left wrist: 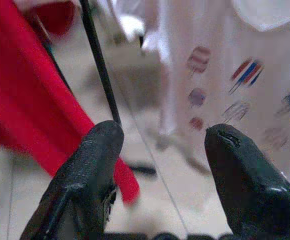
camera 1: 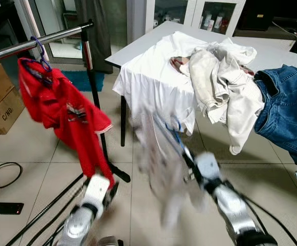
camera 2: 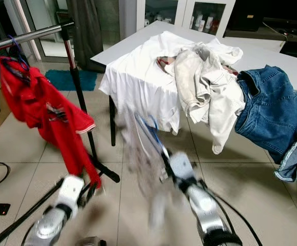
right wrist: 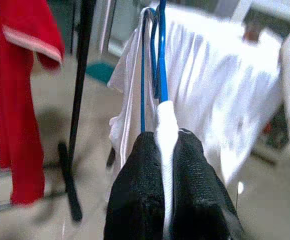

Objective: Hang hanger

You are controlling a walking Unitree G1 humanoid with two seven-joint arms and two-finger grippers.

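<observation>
My right gripper (camera 1: 188, 155) is shut on a blue hanger (right wrist: 160, 55) that carries a white garment (camera 1: 164, 169), blurred and hanging low in front of the table. The pinch shows in the right wrist view, where the fingers (right wrist: 135, 185) clamp the hanger's white-covered end. A red shirt (camera 1: 66, 113) hangs on a purple hanger (camera 1: 40, 54) from the metal rail (camera 1: 36, 42) at the left. My left gripper (camera 1: 111, 193) is low by the red shirt's hem, open, with nothing between its fingers (left wrist: 90, 165).
The rack's black upright post (camera 1: 94, 102) and floor legs (camera 1: 46, 210) stand between the arms. A white table (camera 1: 138, 43) holds a white shirt (camera 1: 158, 77), a beige heap (camera 1: 220, 82) and blue jeans (camera 1: 287, 107). A cardboard box (camera 1: 0, 102) and cables (camera 1: 0, 171) lie left.
</observation>
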